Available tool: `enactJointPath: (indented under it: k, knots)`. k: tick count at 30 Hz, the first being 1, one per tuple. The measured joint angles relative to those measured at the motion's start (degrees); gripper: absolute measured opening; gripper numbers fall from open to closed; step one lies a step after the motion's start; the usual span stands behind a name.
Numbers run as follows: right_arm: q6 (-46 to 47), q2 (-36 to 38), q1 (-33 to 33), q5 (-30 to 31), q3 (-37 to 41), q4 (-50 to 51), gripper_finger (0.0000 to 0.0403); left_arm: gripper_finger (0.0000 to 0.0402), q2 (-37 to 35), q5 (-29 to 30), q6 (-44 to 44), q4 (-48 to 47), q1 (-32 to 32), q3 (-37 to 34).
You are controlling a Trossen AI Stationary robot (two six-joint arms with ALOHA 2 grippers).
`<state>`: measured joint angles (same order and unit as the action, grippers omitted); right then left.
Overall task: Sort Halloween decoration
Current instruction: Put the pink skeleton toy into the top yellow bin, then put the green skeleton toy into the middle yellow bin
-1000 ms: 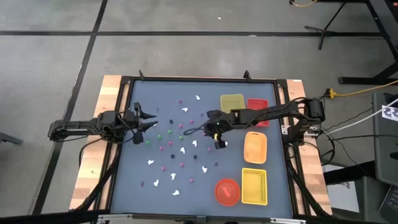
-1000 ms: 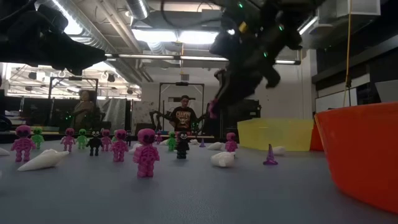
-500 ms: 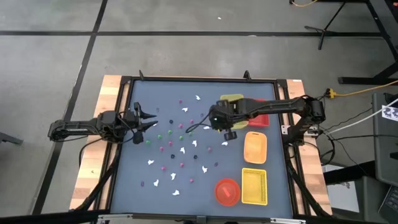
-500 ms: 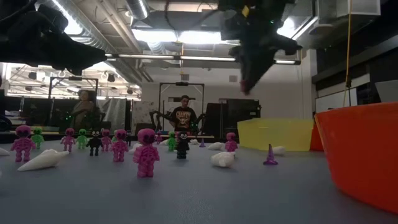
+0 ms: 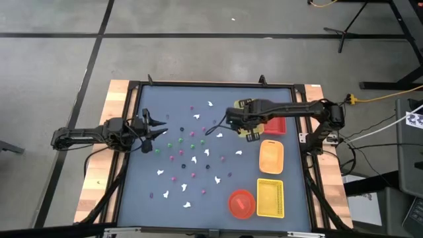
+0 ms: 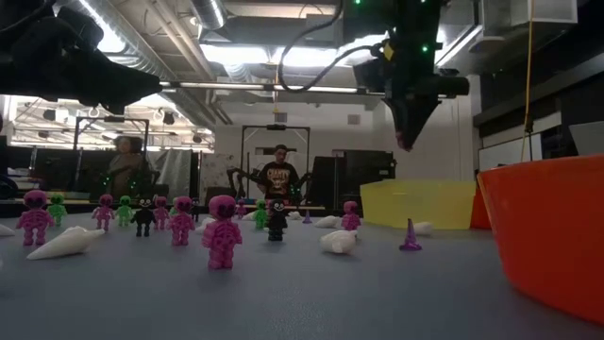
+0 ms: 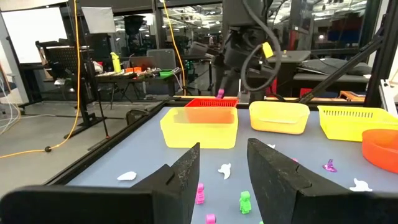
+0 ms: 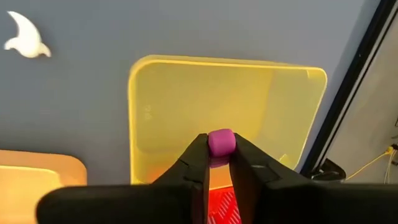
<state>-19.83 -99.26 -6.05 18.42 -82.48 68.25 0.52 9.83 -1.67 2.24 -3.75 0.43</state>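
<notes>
Pink figure (image 8: 220, 142) sits pinched between the fingertips of my right gripper (image 8: 218, 163), held up above the yellow tray (image 8: 186, 99) at the table's far right. My left gripper (image 7: 222, 163) waits near the left edge, jaws parted on nothing. Other decoration pieces (image 5: 192, 158), white, pink, green and dark, lie scattered across the blue-grey table (image 5: 218, 192) between my arms.

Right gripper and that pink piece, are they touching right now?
Touching. The right wrist view shows the right gripper with both fingertips pinching the pink piece above the yellow tray.
</notes>
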Motion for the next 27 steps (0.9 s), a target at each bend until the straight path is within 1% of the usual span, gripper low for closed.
enactJointPath:
  k: [3, 10, 13, 16, 18, 23, 27]
  knots:
    - [0.04, 0.0, -0.78, -0.01, 0.0, 0.02, 0.0075, 0.0119, 0.02, 0.0, 0.0, 0.0, 0.01, 0.01]
    - [0.04, 0.0, -0.81, 0.33, 0.02, 0.01, 0.0154, 0.0119, 0.01, 0.0, -0.01, 0.0, 0.0, 0.0]
    - [0.06, 0.0, -0.73, 0.01, 0.02, 0.83, 0.0174, 0.0119, 0.02, 0.0, 0.0, 0.14, 0.02, 0.01]
    - [0.55, 0.27, -0.73, -0.4, 0.07, 3.29, 0.0183, 0.0119, 0.01, 0.0, 0.72, 1.63, 0.01, 0.01]
    - [1.61, 1.44, -0.8, -1.8, 0.11, 4.33, 0.0185, 0.0119, 0.0, 0.0, 1.55, 2.91, 0.0, 0.0]
    - [3.06, 6.62, -0.84, -5.92, 0.11, 3.64, 0.0186, 0.0119, 0.0, 0.51, 1.62, 6.35, 0.02, 0.01]
    - [3.4, 10.85, -0.82, -7.26, 0.36, 2.0, 0.0186, 0.0119, 0.02, 2.55, 2.73, 9.05, 0.0, 0.0]
